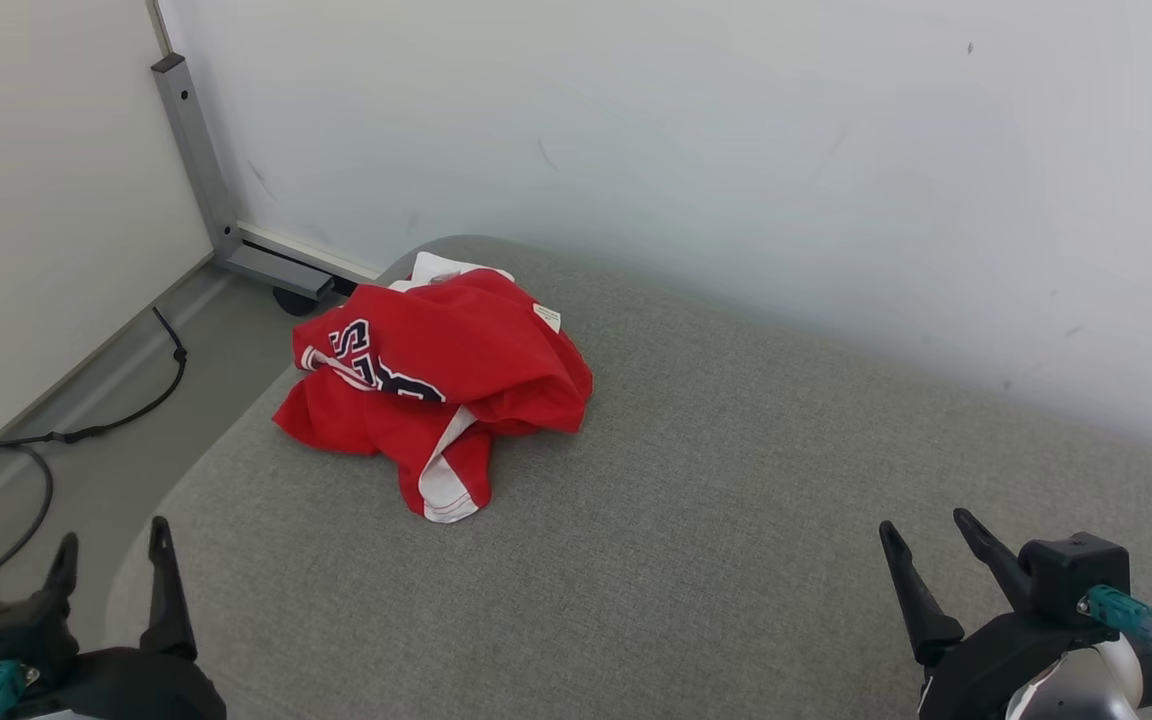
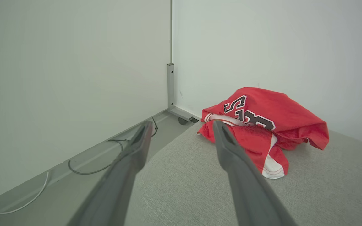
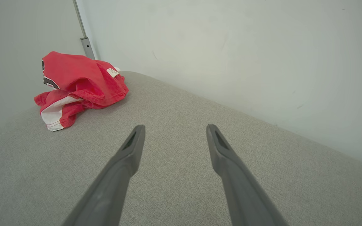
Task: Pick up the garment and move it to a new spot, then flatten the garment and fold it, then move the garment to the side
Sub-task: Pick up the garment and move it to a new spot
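The red garment (image 1: 436, 380) lies crumpled in a heap on the grey pad (image 1: 716, 520), near the pad's rounded corner at 11 o'clock in the head view. Its folds hide most of the dark lettering: an "S" and part of a figure can be made out, no more. A white hem sticks out at 6 o'clock of the heap, a small label (image 1: 547, 317) sits at 2 o'clock, and some white cloth shows at 12 o'clock.

The left gripper (image 1: 112, 532) hangs at 7 o'clock of the garment, jaws wide apart with nothing between them. The right gripper (image 1: 924, 522) is at 4 o'clock, well apart from the garment, equally wide and empty. Both bodies are cut off by the bottom edge.

A cable (image 1: 86, 430) on the floor runs out at 9 o'clock.
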